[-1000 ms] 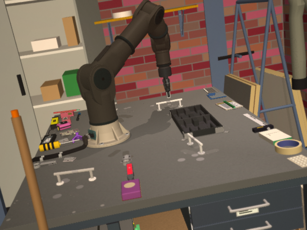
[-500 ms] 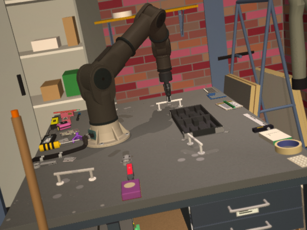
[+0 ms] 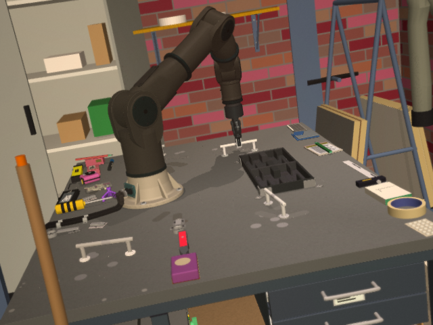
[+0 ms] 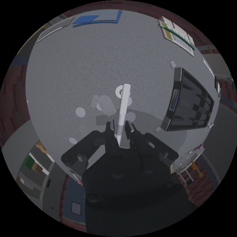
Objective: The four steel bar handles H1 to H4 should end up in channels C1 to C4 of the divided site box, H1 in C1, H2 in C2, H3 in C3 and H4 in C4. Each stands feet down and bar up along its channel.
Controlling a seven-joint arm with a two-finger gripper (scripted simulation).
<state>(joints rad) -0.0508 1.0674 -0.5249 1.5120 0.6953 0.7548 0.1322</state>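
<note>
A steel bar handle (image 3: pixel 239 145) (image 4: pixel 123 111) stands feet down on the bench behind the site box, and my gripper (image 3: pixel 238 142) (image 4: pixel 120 136) sits over the middle of its bar. The gripper is open and holds nothing. The divided site box (image 3: pixel 276 169) (image 4: pixel 190 101) lies just right of it, its dark channels empty. A second handle (image 3: pixel 275 202) stands at the box's near end. A third handle (image 3: pixel 105 247) stands near the bench's front left. A fourth handle is partly visible behind the arm.
The arm's base (image 3: pixel 152 190) sits left of the box. A purple block (image 3: pixel 184 267) and a red-topped clamp (image 3: pixel 182 238) lie near the front edge. Tools crowd the left edge. Notebooks (image 3: pixel 321 147), a level and a tape roll (image 3: pixel 405 207) line the right side.
</note>
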